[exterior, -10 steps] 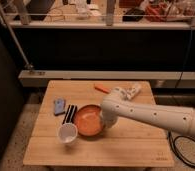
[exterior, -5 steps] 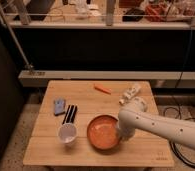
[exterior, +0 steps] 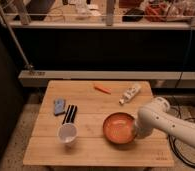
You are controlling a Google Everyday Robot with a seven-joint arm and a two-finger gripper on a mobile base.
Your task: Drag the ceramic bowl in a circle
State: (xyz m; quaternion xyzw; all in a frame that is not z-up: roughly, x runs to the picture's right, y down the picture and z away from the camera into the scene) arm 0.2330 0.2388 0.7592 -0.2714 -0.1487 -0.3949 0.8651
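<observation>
The ceramic bowl sits right of centre on the wooden table, toward the front edge. It is wide, shallow and glazed orange inside. Judged rigid, fairly heavy, brittle, and likely to slide readily on the smooth planks. Recommended hold point: the rim. The gripper is at the bowl's right rim, and it is clamped there. A white cup stands apart to the left.

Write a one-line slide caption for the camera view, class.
Gripper at the rim of the ceramic bowl, on the side away from the white cup, on a wooden table.
</observation>
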